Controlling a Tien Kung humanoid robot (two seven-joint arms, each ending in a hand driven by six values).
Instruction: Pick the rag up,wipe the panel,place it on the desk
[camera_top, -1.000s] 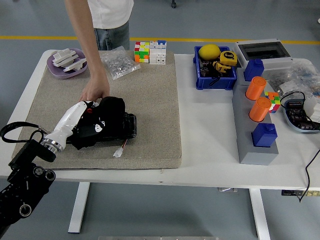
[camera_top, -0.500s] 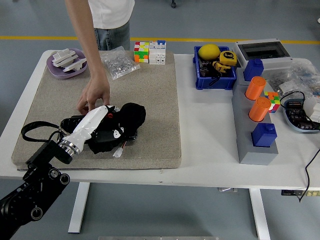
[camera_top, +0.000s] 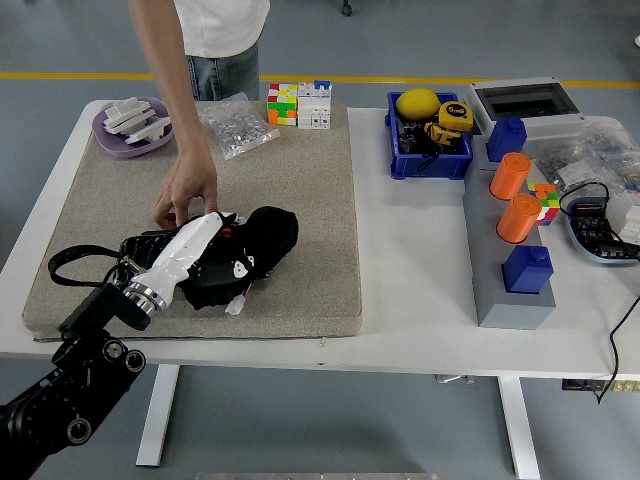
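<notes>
Since half a second ago the left hand (camera_top: 200, 243) has slid slightly right with the black rag (camera_top: 250, 248), which now bulges a little further right over the black panel (camera_top: 150, 245). One second ago hand and rag lay further left, so the wipe has run from left to right. White-shelled, the hand lies pressed on the rag's left part with its fingers bent down into the cloth, gripping it. Rag and panel sit on the near middle part of the beige mat (camera_top: 300, 200), and a small white connector (camera_top: 236, 306) pokes out at the panel's near edge. A person's hand (camera_top: 185, 195) reaches down from the far side, fingertips touching the panel's far edge just beside the robot hand. Far left on the mat stands a purple dish (camera_top: 133, 128), with a clear bag of small parts (camera_top: 238, 127) and coloured cubes (camera_top: 299, 104) further right. No right arm shows.
</notes>
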